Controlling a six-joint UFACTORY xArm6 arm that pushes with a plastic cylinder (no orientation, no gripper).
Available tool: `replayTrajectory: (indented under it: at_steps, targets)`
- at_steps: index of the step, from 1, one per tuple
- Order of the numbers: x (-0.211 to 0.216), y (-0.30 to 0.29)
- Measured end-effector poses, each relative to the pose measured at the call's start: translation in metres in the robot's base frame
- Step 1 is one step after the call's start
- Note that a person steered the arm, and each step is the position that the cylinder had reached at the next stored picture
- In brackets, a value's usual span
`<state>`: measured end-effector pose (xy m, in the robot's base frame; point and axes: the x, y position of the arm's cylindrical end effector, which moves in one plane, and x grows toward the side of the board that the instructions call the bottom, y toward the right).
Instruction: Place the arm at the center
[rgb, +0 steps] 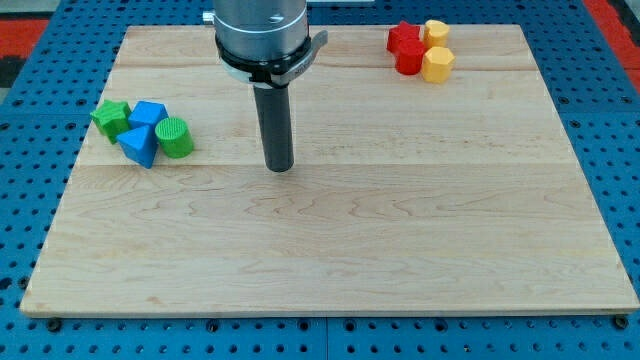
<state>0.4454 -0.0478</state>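
Observation:
My tip (279, 167) rests on the wooden board (330, 250), a little left of the board's middle and touching no block. At the view's left sits a cluster: a green star (110, 118), a blue cube (149, 114), a blue triangular block (139, 144) and a green cylinder (175, 137). At the view's top right sits another cluster: a red star-like block (404, 37), a red cylinder (409, 60), a yellow block (435, 31) and a yellow hexagonal block (438, 64). Both clusters are far from my tip.
The board lies on a blue perforated table (30, 200). The arm's grey metal body (260, 30) hangs over the board's top edge.

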Motion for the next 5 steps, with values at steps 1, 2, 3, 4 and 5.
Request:
replayTrajectory:
  at_steps: [1, 2, 3, 4, 5]
  targets:
    - [0.0, 0.004]
    - [0.0, 0.008]
    - [0.0, 0.014]
    - [0.0, 0.02]
    - [0.0, 0.026]
